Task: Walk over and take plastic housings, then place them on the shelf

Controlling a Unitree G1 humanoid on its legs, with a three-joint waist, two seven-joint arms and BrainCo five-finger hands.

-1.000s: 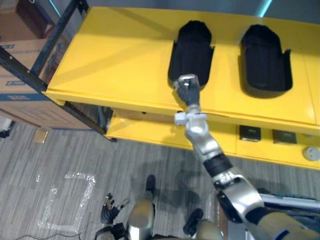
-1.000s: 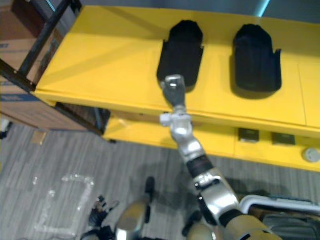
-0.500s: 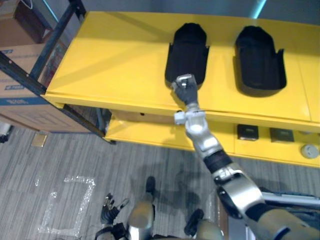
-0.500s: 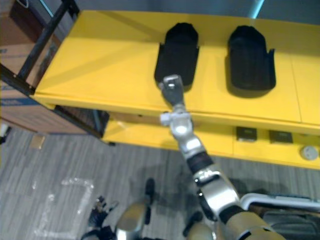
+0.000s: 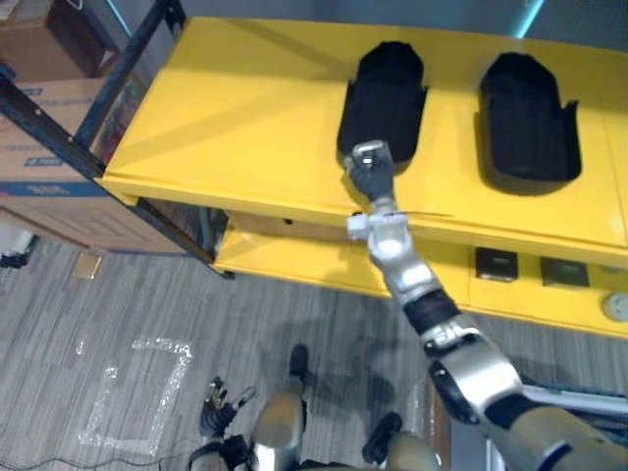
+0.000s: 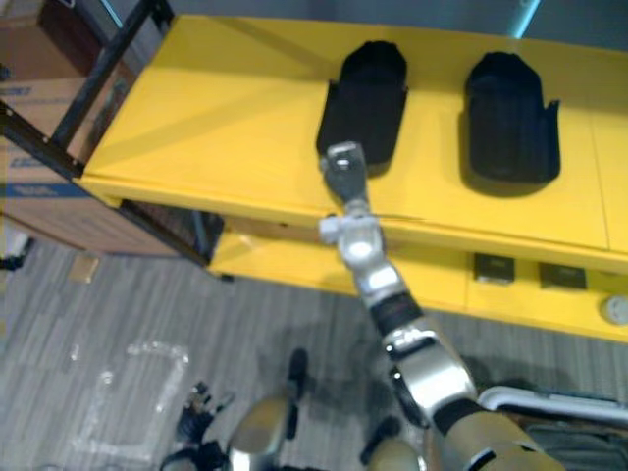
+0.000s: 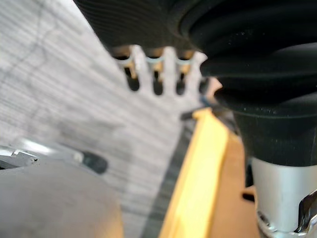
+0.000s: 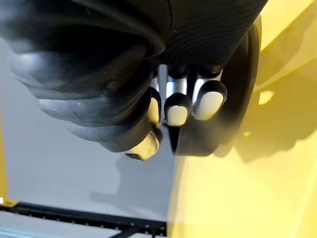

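Two black plastic housings lie side by side on the top of the yellow shelf, one on the left and one on the right. My right hand is stretched out to the near end of the left housing. In the right wrist view its fingers are curled in with the tips turned back, and the black housing lies just past them; nothing shows inside the curl. My left hand hangs low above the floor, its fingers straight and relaxed.
A lower yellow shelf board carries two small dark boxes and a round grey part. Cardboard boxes and a dark rack post stand at the left. A square of tape marks the grey floor.
The whole picture has shifted a little, so the camera moved. My right hand stays at the near end of the left housing; both housings keep their places.
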